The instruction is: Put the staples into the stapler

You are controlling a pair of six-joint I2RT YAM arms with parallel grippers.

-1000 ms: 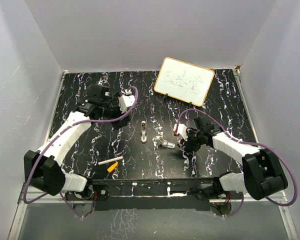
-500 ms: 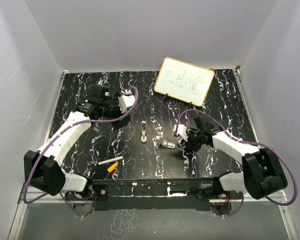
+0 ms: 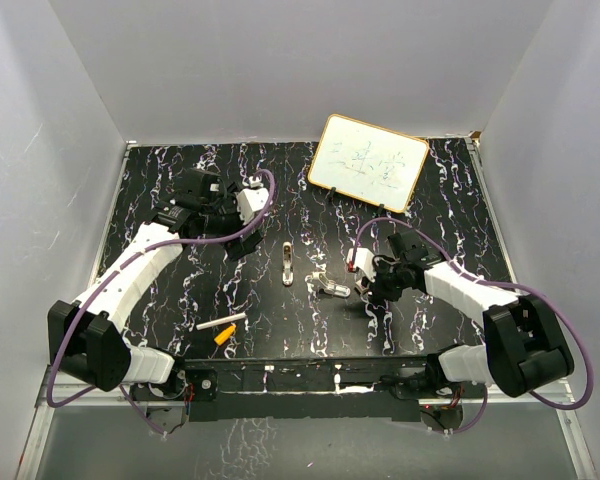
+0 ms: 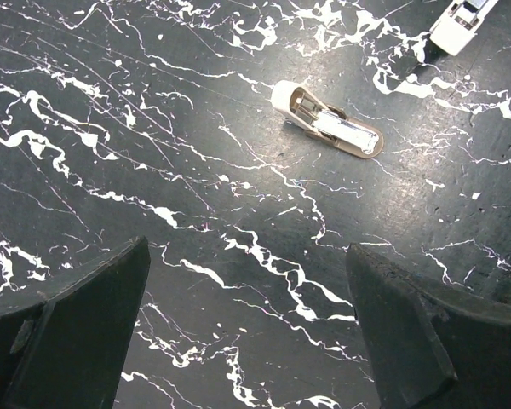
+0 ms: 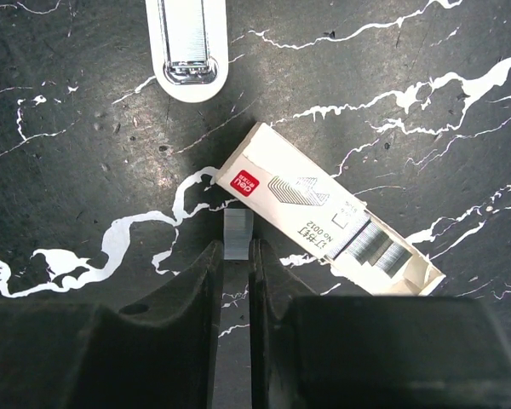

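Observation:
The stapler (image 3: 287,263) lies open mid-table, a small white and grey piece with its metal channel facing up (image 4: 328,128) (image 5: 187,43). Just right of it lies a white staple box (image 5: 332,209) (image 3: 332,286) with a red label, more staples showing at its open end. My right gripper (image 5: 236,249) (image 3: 364,281) is low over the table beside the box, shut on a short strip of staples (image 5: 238,228) that sticks out past its fingertips. My left gripper (image 4: 247,281) (image 3: 242,222) hovers left of the stapler, jaws wide open with nothing between them.
A small whiteboard (image 3: 368,163) leans at the back right. Near the front left lie a white stick (image 3: 221,323) and an orange piece (image 3: 225,336). White walls close in the table on three sides.
The right jaws have narrowed onto the strip of staples. The left jaws have spread a little wider. Neither arm has shifted much.

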